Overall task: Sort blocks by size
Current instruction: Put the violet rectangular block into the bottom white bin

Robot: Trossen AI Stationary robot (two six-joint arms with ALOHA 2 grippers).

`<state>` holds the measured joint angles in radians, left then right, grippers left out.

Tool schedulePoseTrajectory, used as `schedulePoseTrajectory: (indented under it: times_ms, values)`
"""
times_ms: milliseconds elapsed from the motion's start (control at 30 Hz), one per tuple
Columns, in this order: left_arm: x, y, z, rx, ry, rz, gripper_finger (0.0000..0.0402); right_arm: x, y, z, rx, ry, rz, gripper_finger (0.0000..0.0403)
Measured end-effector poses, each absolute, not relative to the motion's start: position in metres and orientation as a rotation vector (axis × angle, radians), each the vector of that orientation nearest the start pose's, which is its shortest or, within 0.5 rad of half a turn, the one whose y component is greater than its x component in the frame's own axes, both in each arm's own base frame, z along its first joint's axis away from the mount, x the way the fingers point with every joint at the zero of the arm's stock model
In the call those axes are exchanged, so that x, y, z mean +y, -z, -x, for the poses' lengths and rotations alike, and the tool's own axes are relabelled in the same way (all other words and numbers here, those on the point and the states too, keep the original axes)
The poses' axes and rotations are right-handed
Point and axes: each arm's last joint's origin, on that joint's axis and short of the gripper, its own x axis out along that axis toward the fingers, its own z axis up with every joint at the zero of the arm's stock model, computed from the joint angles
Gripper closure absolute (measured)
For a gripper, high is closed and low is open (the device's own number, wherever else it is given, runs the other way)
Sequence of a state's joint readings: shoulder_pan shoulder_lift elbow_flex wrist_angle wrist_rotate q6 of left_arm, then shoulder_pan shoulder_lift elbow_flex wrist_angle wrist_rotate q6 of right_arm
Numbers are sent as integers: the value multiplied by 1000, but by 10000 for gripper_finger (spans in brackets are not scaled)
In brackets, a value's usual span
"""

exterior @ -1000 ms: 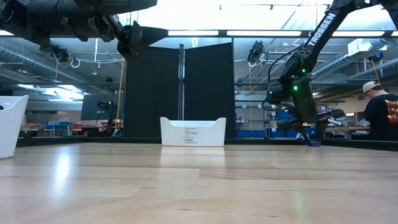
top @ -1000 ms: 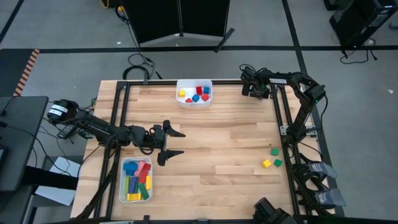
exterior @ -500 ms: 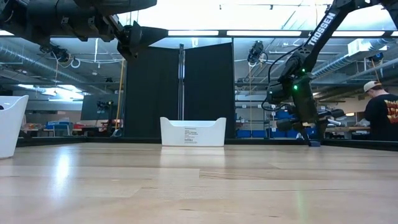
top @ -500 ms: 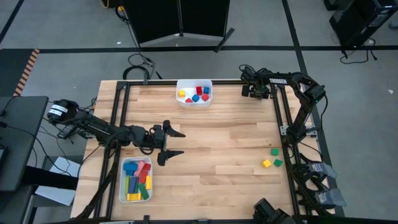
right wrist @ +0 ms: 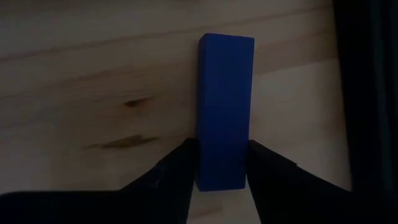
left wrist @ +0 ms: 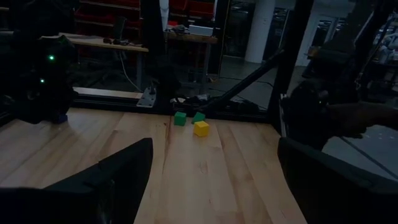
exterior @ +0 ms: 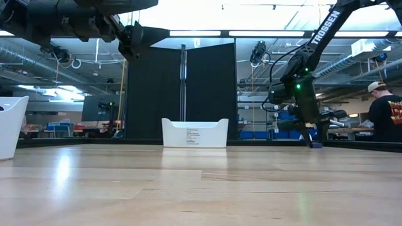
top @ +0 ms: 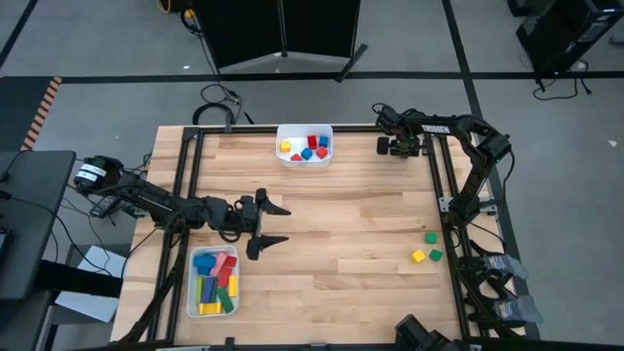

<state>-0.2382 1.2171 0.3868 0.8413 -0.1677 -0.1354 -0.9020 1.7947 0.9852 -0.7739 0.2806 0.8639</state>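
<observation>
Two white trays stand on the wooden table (top: 351, 229): one tray (top: 304, 132) at the far edge, another tray (top: 191, 292) near the front-left corner. A person (exterior: 384, 113) stands in the room behind.

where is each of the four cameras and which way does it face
High view: above the table, looking straight down; both arms show, left hand open mid-table, right hand at the far right corner.
Low view: at tabletop height, looking level across to the far white tray; arms enter from above.
Left wrist view: on the left arm, facing three loose cubes; its own fingers frame them.
Right wrist view: looking down at a blue bar between its fingers.
Shared: high and left wrist views both show those cubes.
</observation>
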Motion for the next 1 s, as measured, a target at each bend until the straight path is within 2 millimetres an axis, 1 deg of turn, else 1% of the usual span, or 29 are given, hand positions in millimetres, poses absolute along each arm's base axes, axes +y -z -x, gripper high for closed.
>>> schedulePoseTrajectory:
  times_ms: [167, 400, 667, 1000]
  values:
    - [-51, -212, -229, -6, 72, 138, 49, -233, -129, -173, 1126, 1581, -1094, 252]
    - [-51, -212, -229, -6, 72, 137, 49, -228, -129, -179, 1190, 1498, -1015, 264]
    - [-51, -212, -229, -7, 72, 138, 49, -228, -129, -180, 1254, 1414, -940, 265]
    - [-51, -212, -229, -8, 72, 138, 49, -229, -129, -181, 1266, 1401, -894, 266]
